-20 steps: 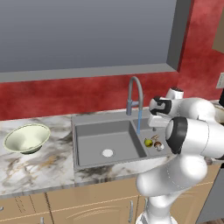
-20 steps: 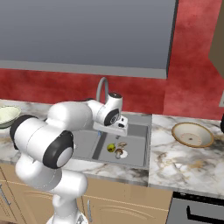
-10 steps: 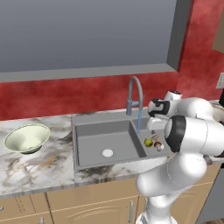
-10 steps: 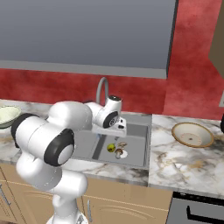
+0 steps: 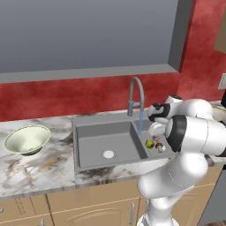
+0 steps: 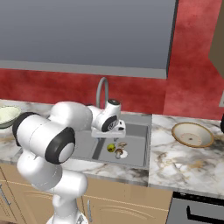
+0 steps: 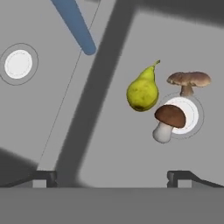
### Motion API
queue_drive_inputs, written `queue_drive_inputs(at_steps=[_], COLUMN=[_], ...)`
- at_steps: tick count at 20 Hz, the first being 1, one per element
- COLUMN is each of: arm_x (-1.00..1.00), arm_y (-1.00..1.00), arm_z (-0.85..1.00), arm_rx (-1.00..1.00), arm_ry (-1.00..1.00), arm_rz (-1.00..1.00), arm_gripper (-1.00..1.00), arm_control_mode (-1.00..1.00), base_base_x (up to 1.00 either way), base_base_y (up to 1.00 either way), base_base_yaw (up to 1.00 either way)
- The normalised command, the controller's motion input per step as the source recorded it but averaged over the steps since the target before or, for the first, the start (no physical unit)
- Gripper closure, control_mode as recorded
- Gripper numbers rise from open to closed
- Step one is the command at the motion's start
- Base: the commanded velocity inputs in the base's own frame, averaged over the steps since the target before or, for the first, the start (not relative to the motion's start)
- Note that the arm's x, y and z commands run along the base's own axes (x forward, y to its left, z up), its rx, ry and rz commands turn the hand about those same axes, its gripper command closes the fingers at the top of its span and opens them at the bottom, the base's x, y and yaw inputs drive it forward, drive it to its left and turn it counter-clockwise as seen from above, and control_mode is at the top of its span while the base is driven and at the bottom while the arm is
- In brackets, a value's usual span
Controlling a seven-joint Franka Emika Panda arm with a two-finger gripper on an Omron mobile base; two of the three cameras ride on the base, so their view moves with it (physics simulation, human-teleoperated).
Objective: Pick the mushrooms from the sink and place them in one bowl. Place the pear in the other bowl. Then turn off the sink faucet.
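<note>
A yellow-green pear (image 7: pixel 142 92) with a dark spot near its base is seen beside two mushrooms (image 7: pixel 168 122) with brown caps and pale whitish stems, one cap a darker chestnut, the other (image 7: pixel 189 80) a lighter tan-brown. The sink (image 5: pixel 101 145) is rendered in flat grey metal, with round white drains (image 7: pixel 18 64). A blue stream of water (image 5: pixel 140 121) is shown beneath the grey faucet (image 5: pixel 136 95). A pale green-white bowl (image 5: pixel 27 139) and a tan-rimmed bowl (image 6: pixel 192 134) with a whitish inside are set on a countertop (image 5: pixel 39 170) of white marble veined in brown and grey. The wall (image 5: pixel 66 95) is painted mottled red, and the cabinets (image 5: pixel 79 205) are light tan wood.
</note>
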Motion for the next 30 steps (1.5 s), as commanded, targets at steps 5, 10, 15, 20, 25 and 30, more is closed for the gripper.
queue_drive_inputs(at_steps=[5, 10, 15, 20, 25, 30], arm_x=[0.03, 0.13, 0.18, 0.23, 0.27, 0.26], arm_y=[0.0, 0.0, 0.0, 0.0, 0.0, -0.01], arm_z=[-0.17, -0.16, -0.16, -0.14, -0.1, -0.15], arm_rx=[0.0, 0.0, 0.0, -0.02, -0.02, 0.0], arm_ry=[-0.13, -0.12, -0.08, 0.0, 0.01, 0.04], arm_rz=[0.17, 0.21, 0.2, 0.16, 0.11, 0.08], arm_gripper=[-1.0, -1.0, -1.0, -1.0, -1.0, -1.0], arm_control_mode=[-1.0, -1.0, -1.0, -1.0, -1.0, -1.0], base_base_x=[0.0, 0.0, 0.0, 0.0, 0.0, 0.0], base_base_y=[0.0, 0.0, 0.0, 0.0, 0.0, 0.0], base_base_yaw=[0.0, 0.0, 0.0, 0.0, 0.0, 0.0])
